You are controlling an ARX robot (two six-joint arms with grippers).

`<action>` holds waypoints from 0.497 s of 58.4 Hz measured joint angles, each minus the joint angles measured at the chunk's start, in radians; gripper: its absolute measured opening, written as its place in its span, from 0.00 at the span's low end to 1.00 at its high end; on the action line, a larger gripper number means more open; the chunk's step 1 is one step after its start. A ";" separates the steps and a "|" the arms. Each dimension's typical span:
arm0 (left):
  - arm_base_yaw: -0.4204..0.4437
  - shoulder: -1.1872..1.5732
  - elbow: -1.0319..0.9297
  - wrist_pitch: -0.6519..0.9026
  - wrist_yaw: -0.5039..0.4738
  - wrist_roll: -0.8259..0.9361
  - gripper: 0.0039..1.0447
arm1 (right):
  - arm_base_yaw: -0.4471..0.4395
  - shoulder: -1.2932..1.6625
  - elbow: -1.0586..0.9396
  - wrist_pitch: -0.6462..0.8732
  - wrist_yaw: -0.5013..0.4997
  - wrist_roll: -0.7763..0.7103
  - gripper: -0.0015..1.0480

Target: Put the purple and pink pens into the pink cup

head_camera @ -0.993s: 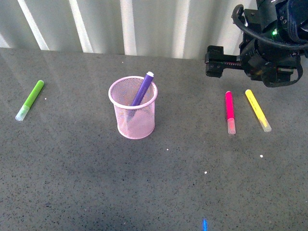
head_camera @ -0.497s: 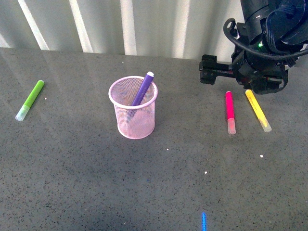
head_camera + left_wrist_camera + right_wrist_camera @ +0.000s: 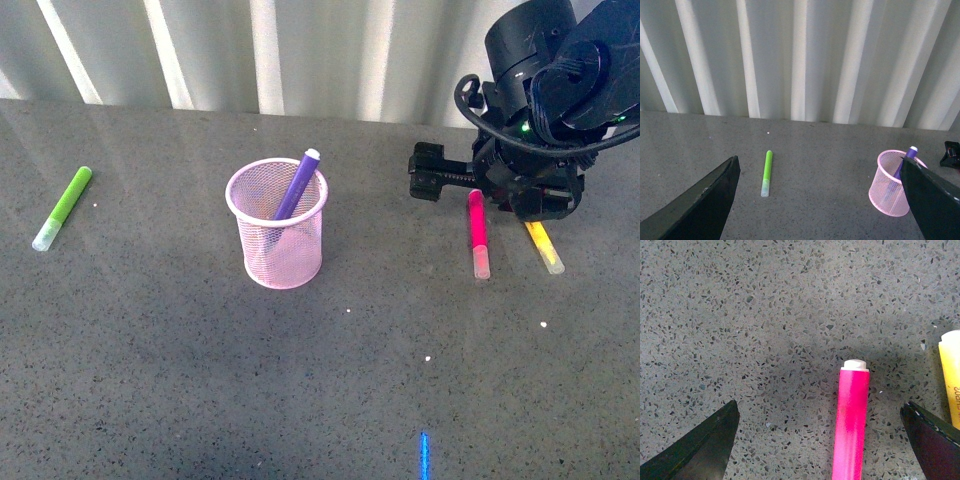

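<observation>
The pink cup (image 3: pixel 290 255) stands upright at mid-table with the purple pen (image 3: pixel 297 183) leaning inside it, its tip above the rim. To the right the pink pen (image 3: pixel 478 225) lies flat on the table. My right gripper (image 3: pixel 495 190) hangs open just above that pen's far end. In the right wrist view the pink pen (image 3: pixel 852 425) lies between the spread fingers of the right gripper (image 3: pixel 817 447), nearer one of them and touching neither. My left gripper (image 3: pixel 815 205) is open and empty, high above the table, with the pink cup (image 3: pixel 887 192) beside one finger.
A yellow marker (image 3: pixel 545 250) lies just right of the pink pen, partly under the right arm; the yellow marker (image 3: pixel 952 375) shows close to one finger. A lime-green marker (image 3: pixel 63 207) lies at the far left. A corrugated white wall (image 3: pixel 300 50) backs the table.
The right arm has come down over the far ends of the pink pen and yellow marker, now covering part of the yellow marker. The cup and pens have not moved.
</observation>
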 joint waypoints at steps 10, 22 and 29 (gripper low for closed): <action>0.000 0.000 0.000 0.000 0.000 0.000 0.94 | -0.005 0.024 0.010 0.006 -0.006 0.007 0.93; 0.000 0.000 0.000 0.000 0.000 0.000 0.94 | -0.020 0.040 0.035 0.001 -0.013 0.007 0.93; 0.000 0.000 0.000 0.000 0.000 0.000 0.94 | -0.024 0.042 0.035 -0.003 -0.020 0.006 0.93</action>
